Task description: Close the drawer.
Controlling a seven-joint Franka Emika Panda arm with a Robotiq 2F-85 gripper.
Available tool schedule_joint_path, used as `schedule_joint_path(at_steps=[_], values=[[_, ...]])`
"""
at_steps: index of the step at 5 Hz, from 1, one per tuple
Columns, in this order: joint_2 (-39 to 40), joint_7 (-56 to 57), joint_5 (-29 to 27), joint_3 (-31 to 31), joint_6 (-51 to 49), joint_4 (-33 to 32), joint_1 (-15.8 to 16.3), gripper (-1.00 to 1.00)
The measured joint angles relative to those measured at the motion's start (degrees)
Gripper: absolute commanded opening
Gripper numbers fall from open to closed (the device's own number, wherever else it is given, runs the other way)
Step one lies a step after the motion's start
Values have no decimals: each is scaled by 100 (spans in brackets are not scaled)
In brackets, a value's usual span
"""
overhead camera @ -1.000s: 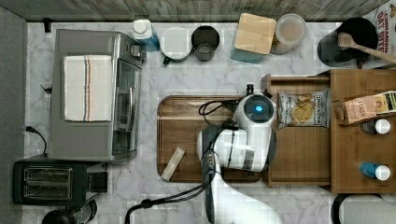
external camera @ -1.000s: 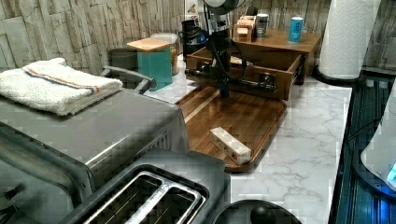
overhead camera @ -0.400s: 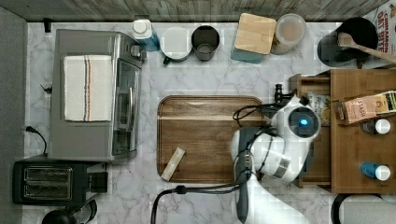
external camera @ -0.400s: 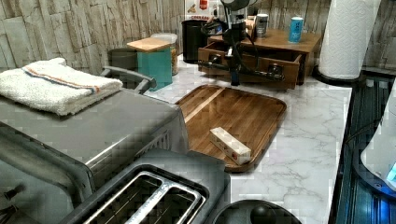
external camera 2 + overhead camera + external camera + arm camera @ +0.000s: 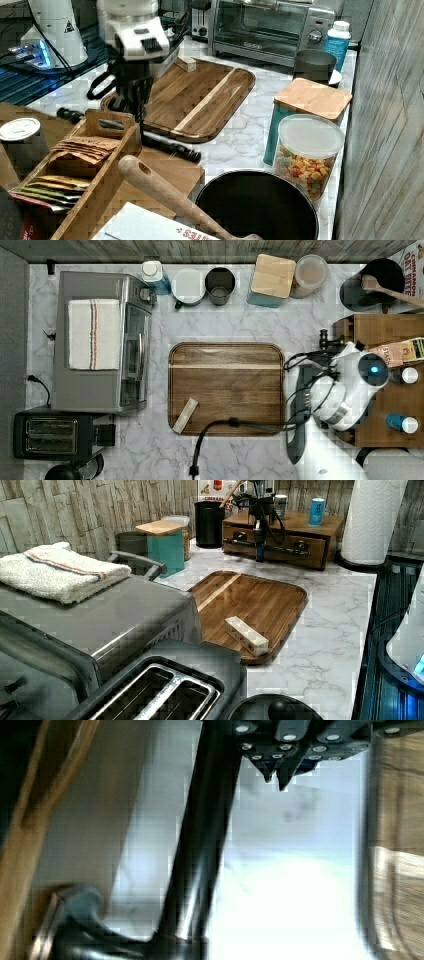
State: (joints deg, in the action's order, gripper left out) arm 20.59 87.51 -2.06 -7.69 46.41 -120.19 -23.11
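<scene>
item: drawer (image 5: pixel 272 541), medium-brown wood, upper centre of the left view; its front looks flush or nearly flush with the cabinet (image 5: pixel 300 525), black bar handle (image 5: pixel 235 542) running across it; closing judged all but done.

item: gripper (image 5: pixel 259 555), hanging upright just in front of the handle near the drawer's middle; fingertips appear close together in the wrist view, but whether they are pressed together or slightly spread i cannot tell; nothing seen pinched.

handling note, as judgement: push square on to the front, near the middle of the handle, so the box does not skew; ease off once the front meets the cabinet face; draw straight back so the fingers do not hook the bar and pull it out again.

surface: white-grey marbled counter (image 5: pixel 225 320); dark round-cornered wooden board (image 5: pixel 226 387) at centre of the top view, a small pale block (image 5: pixel 185 415) on its lower left edge.

room: toaster oven (image 5: pixel 100 342) with folded towel (image 5: pixel 93 333) at the top view's left; toaster (image 5: pixel 50 434) at lower left; mugs, canister and jar along the upper edge; plank wall behind.
</scene>
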Motion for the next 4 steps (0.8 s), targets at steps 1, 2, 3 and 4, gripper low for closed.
schedule_joint_path(at_steps=[1, 2, 3, 4], values=[[273, 235, -280, 0, -173, 380, -150, -100], [297, 62, -281, 0, -126, 403, -129, -100], [297, -6, -281, 0, -109, 403, -124, -100], [301, -6, -248, 1, -90, 403, -113, -100]])
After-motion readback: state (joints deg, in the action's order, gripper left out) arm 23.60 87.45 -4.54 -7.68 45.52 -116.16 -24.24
